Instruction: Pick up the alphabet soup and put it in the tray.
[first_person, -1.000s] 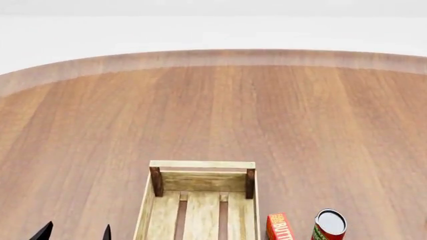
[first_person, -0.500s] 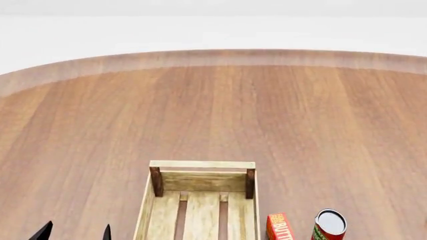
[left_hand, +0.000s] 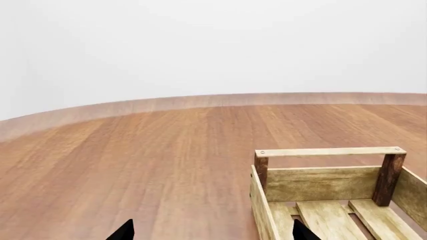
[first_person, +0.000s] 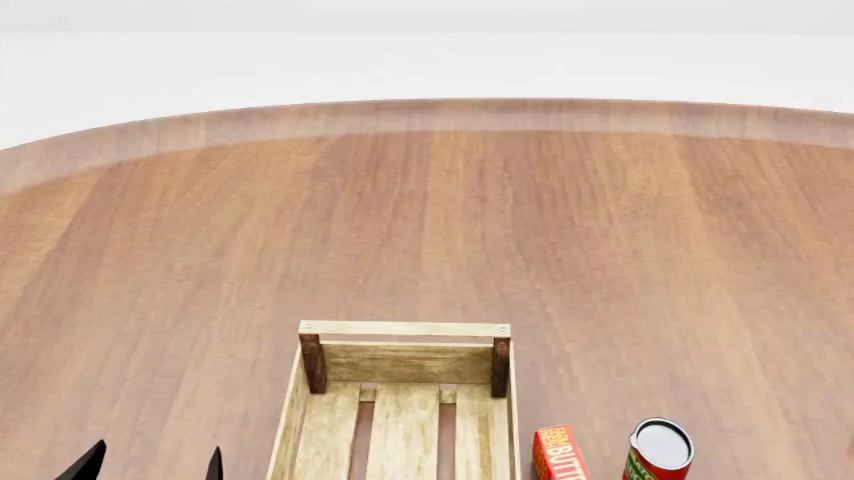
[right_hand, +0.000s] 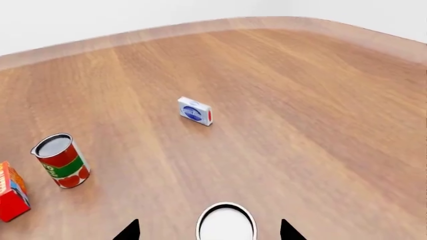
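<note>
Soup can lying between spread fingers

The right hand (right_hand: 210, 231) is hovering wide apart around the alphabet soup (right_hand: 226, 224); the left hand (left_hand: 212, 231) is hanging spread beside the tray (left_hand: 319, 183).

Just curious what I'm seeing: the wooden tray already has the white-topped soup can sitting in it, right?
Not quite. The tray holds nothing in the head view. The right wrist view shows the white-topped alphabet soup standing on the table, between the right gripper's open jaws.

head view | no visible change | left claw (first_person: 150, 465) tips unmoved
</note>
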